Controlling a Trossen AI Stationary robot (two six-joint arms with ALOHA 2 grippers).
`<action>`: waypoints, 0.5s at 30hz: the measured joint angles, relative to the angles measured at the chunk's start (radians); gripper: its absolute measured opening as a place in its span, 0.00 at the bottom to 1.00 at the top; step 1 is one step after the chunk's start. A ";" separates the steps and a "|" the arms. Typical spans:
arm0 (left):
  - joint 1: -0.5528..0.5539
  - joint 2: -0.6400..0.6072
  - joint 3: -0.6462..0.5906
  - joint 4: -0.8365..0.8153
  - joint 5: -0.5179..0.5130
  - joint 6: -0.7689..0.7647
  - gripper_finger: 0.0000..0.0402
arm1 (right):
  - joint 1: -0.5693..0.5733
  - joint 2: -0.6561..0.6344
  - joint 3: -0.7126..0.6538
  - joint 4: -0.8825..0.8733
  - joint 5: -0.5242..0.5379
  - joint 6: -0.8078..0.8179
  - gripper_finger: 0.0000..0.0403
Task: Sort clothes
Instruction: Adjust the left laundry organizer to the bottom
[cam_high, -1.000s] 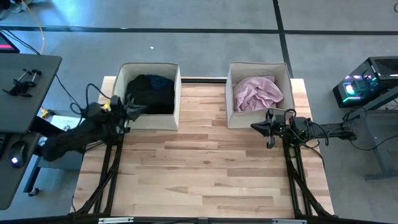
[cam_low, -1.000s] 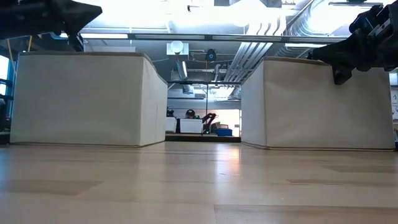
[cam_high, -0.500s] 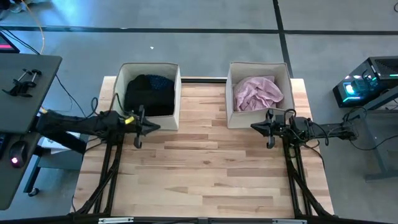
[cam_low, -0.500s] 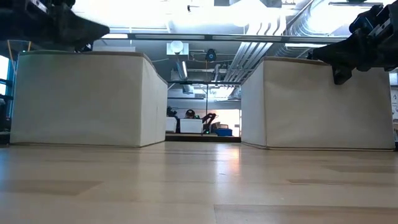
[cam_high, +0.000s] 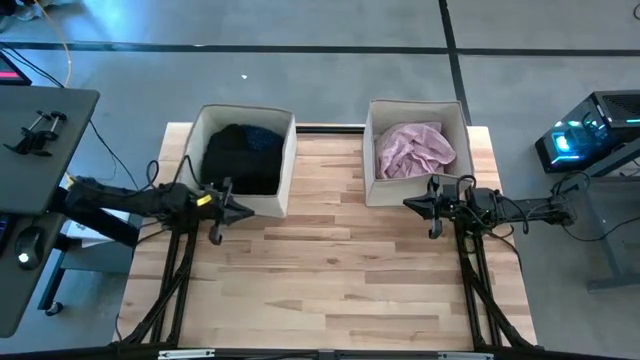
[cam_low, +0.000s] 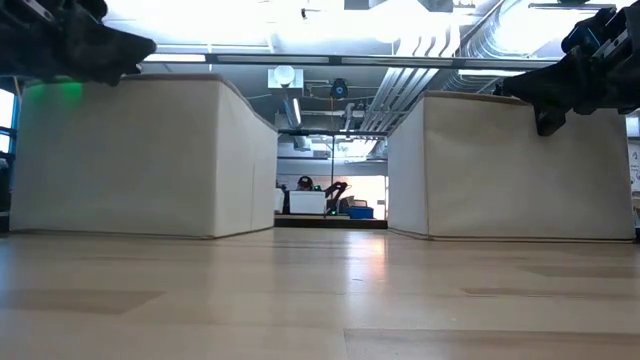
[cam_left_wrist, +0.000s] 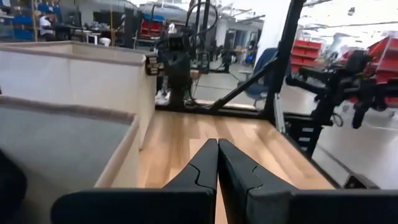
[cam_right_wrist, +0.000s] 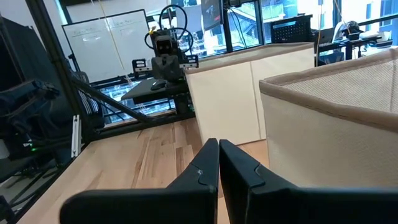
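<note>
Sorting looks done: black garment in left box, pale pink shirt in right box. Left hand & right hand, both pressed together, empty, above counter. Retract clear of box walls, w/o nudging.

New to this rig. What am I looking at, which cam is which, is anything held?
Two dark robot arms work at a pale wooden table. One camera looks straight down, one sits at tabletop height, and one rides on each wrist.

Two beige fabric boxes stand at the far edge. The left box holds a black garment; the right box holds a pale pink shirt.

The left gripper and the right gripper each sit shut and empty just in front of their own box.
</note>
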 joint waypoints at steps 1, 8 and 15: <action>0.000 -0.016 0.000 -0.011 0.002 -0.002 0.00 | 0.000 0.000 0.000 0.000 0.000 0.000 0.00; -0.002 -0.028 0.106 -0.051 0.007 0.047 0.00 | 0.000 0.000 0.000 0.000 0.000 0.000 0.00; -0.075 0.079 0.271 -0.145 0.219 -0.132 0.00 | 0.000 0.000 0.000 0.000 0.000 0.000 0.00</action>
